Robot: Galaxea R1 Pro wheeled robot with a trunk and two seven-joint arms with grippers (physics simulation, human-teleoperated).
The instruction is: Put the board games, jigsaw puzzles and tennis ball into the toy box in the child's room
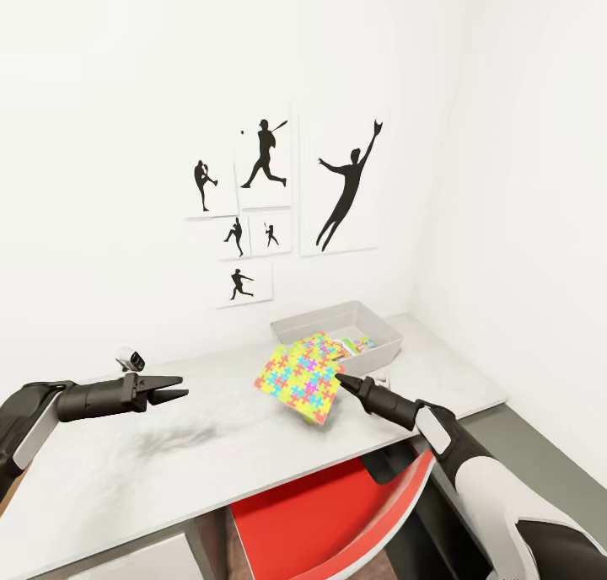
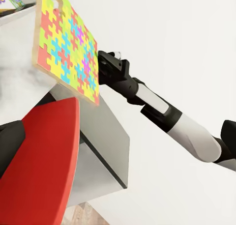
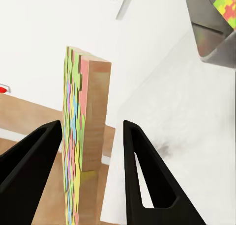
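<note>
Nearest the head camera: a red chair (image 1: 337,521) tucked under the surface (image 1: 169,470). Above it, the right end effector (image 1: 344,383) pinching a jigsaw puzzle (image 1: 299,376) by its corner, lifted clear of the surface and tilted, just short of the toy box (image 1: 371,320); judged ready for carrying over the rim. Inside the box, another puzzle (image 1: 324,344) leaning on the near wall beside something printed, too small to name. Left end effector (image 1: 173,388) spread, empty, well apart. Tennis ball and bed: whereabouts impossible to tell.
</note>
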